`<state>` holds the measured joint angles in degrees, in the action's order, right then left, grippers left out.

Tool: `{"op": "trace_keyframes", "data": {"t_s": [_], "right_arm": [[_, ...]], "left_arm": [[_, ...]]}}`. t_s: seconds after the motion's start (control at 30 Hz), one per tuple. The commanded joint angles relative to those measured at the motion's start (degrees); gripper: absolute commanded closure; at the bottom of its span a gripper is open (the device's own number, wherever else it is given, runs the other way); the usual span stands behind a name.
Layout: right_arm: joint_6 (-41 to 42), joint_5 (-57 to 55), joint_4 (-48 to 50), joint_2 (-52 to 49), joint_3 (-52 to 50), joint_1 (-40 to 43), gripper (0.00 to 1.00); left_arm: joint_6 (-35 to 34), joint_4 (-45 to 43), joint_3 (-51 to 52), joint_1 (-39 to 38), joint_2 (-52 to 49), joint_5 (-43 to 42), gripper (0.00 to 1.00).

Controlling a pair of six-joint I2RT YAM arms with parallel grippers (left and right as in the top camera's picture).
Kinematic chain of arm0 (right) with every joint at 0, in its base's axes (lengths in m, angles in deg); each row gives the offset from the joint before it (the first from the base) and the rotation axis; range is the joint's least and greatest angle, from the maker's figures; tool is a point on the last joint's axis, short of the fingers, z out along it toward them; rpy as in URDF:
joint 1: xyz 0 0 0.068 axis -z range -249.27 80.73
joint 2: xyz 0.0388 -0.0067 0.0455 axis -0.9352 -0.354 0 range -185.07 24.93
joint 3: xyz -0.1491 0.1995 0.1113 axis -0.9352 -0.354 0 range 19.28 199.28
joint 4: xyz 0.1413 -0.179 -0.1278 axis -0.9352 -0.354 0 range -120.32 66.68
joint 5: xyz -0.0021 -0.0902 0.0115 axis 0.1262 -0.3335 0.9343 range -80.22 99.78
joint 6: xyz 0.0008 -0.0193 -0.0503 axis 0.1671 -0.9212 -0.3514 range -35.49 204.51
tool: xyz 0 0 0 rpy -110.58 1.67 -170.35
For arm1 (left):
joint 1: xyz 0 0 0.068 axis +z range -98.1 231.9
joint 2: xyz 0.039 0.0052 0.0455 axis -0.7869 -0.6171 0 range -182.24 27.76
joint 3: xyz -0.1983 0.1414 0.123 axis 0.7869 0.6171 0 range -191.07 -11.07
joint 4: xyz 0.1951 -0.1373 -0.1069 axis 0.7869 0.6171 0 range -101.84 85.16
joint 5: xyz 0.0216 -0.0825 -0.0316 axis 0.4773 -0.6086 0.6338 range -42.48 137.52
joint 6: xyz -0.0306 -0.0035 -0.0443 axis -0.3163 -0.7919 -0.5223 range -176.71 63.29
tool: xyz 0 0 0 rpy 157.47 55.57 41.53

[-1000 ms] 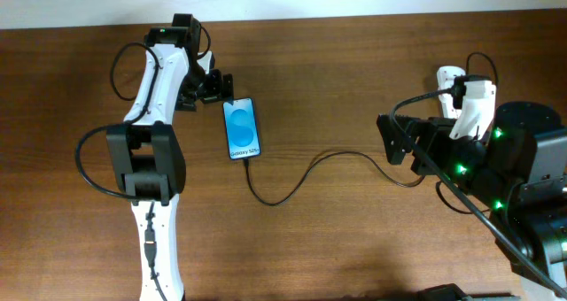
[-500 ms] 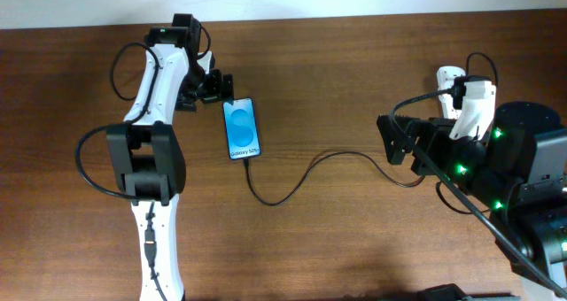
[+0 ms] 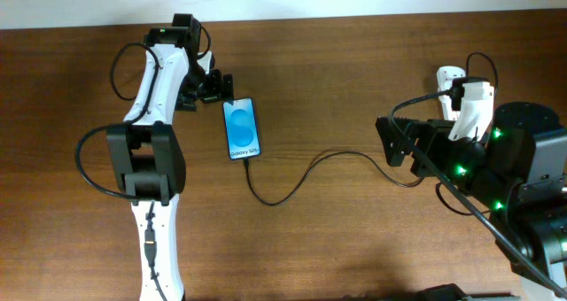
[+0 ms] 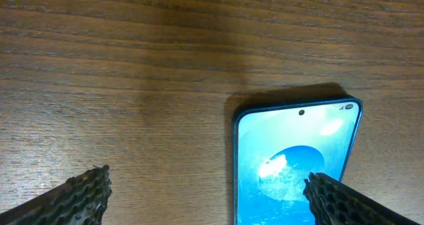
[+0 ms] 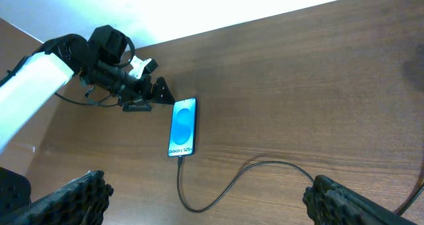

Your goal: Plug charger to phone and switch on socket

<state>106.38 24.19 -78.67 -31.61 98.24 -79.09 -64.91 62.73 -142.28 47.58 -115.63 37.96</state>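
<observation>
The phone [image 3: 241, 128] lies flat on the wooden table with its blue screen up; it also shows in the left wrist view [image 4: 291, 165] and the right wrist view [image 5: 183, 127]. The charger [image 3: 306, 170], a thin black cable, has its tip in the phone's bottom edge and curves right toward my right arm; it also shows in the right wrist view [image 5: 225, 185]. My left gripper [image 3: 217, 87] is open and empty just above the phone's top end [image 4: 209, 198]. My right gripper [image 3: 390, 142] is open and empty, far right of the phone [image 5: 205, 202]. The socket [image 3: 447, 74] shows only a white end behind my right arm; its switches are hidden.
My left arm [image 3: 155, 115] stretches along the table's left side. My right arm's black body with green lights [image 3: 496, 168] fills the right side. A pale wall edge [image 3: 354, 0] runs along the table's far side.
</observation>
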Motion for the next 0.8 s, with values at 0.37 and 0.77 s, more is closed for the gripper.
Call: {"op": "trace_keyframes", "data": {"t_s": [0.37, 0.77], "right_arm": [[-0.7, 0.4, -0.4, 0.2, 0.9, 0.1, 0.02], [-3.6, 1.6, -0.6, 0.2, 0.9, 0.1, 0.02]], "left_arm": [[-0.1, 0.1, -0.9, 0.3, -0.9, 0.6, 0.01], [-0.1, 0.1, -0.9, 0.3, -0.9, 0.6, 0.01]]}}
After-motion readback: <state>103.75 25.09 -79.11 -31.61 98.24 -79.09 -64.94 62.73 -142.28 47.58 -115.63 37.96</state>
